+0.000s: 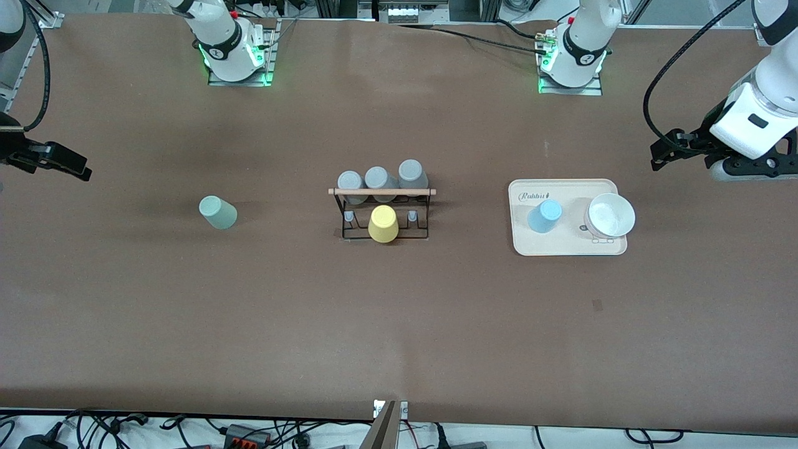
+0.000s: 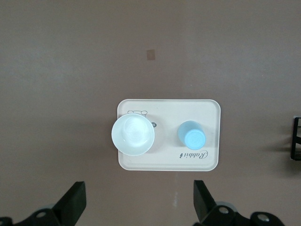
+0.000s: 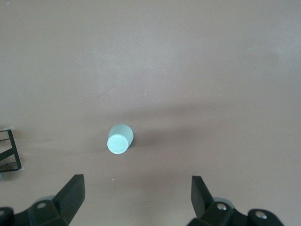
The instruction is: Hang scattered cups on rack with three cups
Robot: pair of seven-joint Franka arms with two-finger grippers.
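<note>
The pale mint-green cup (image 1: pixel 217 212) stands upside down on the bare table toward the right arm's end; it also shows in the right wrist view (image 3: pixel 120 139). The light blue cup (image 1: pixel 545 216) stands upside down on the cream tray (image 1: pixel 567 246), also in the left wrist view (image 2: pixel 193 138). The black wire rack (image 1: pixel 382 234) with its wooden rod stands mid-table. My right gripper (image 1: pixel 78 169) (image 3: pixel 136 197) is open and empty, up over the table's right-arm end. My left gripper (image 1: pixel 659 156) (image 2: pixel 139 200) is open and empty, up near the tray.
The rack holds three grey cups (image 1: pixel 379 179) in its row farther from the front camera and a yellow cup (image 1: pixel 383 224) on the nearer middle peg, with a bare peg on each side. A white bowl (image 1: pixel 610 215) sits on the tray beside the blue cup.
</note>
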